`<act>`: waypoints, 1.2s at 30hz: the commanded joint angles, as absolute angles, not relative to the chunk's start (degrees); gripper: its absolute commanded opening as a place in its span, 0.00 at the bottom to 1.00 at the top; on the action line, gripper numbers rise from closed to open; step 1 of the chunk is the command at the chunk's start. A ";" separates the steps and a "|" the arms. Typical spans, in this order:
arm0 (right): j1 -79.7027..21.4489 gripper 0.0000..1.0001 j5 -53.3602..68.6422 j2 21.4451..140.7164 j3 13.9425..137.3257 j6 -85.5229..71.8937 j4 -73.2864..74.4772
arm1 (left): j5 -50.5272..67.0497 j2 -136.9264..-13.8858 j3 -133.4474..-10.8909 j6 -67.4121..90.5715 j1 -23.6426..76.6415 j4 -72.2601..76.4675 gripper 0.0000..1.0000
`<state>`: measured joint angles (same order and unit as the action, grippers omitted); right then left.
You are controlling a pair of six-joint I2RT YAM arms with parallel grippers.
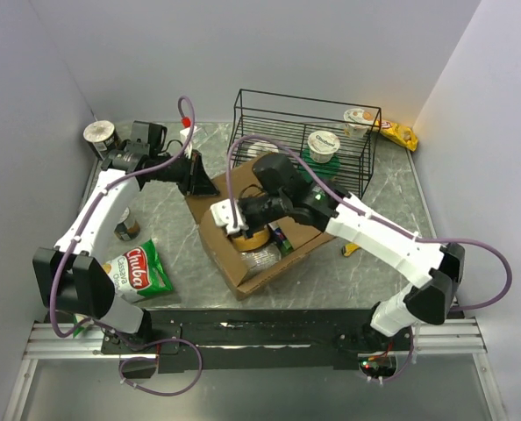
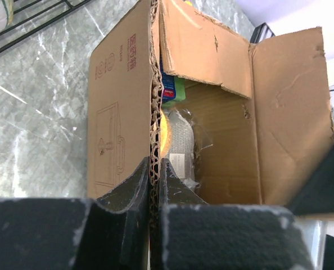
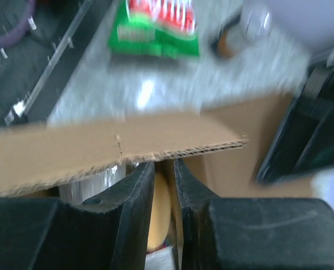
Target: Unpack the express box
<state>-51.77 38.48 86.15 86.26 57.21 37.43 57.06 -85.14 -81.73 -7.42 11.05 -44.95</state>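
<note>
The left claw (image 2: pixel 156 169) is pinching the raw corrugated edge of the express box (image 2: pixel 116 107). Its fingers are pressing tight on the wall, prob. anchoring the carton so it isn't sliding while the other arm is digging inside. The right claw (image 3: pixel 164 169) is reaching under a raised flap into the open top. Its fingers are standing w/ only a narrow gap, and the view is coming out too blurred to tell whether they're gripping anything.

The table (image 1: pixel 331 272) is carrying everything. The express box is sitting mid-table btwn the 2 arms, flaps splaying open and contents showing. Behind it the wire basket (image 1: pixel 306 98) is holding a white lidded cup (image 1: pixel 324 145) — prob. the drop-off spot, being close to the right arm. A green snack bag (image 1: pixel 142 267) is lying left of the box, near the left arm's base. Smallest, 1 round yellow item (image 3: pixel 158 214) is lying in the box right in line w/ the right fingers — likely the next pick.
</note>
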 commanded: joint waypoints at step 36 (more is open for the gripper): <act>-55.02 0.48 17.93 77.60 68.74 61.00 41.31 | 71.01 -73.39 -69.70 -5.61 12.48 -31.55 0.01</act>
<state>-55.53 12.40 76.58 72.66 57.14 37.39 64.88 -74.02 -71.94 -3.95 12.12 -34.85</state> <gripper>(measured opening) 0.460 0.111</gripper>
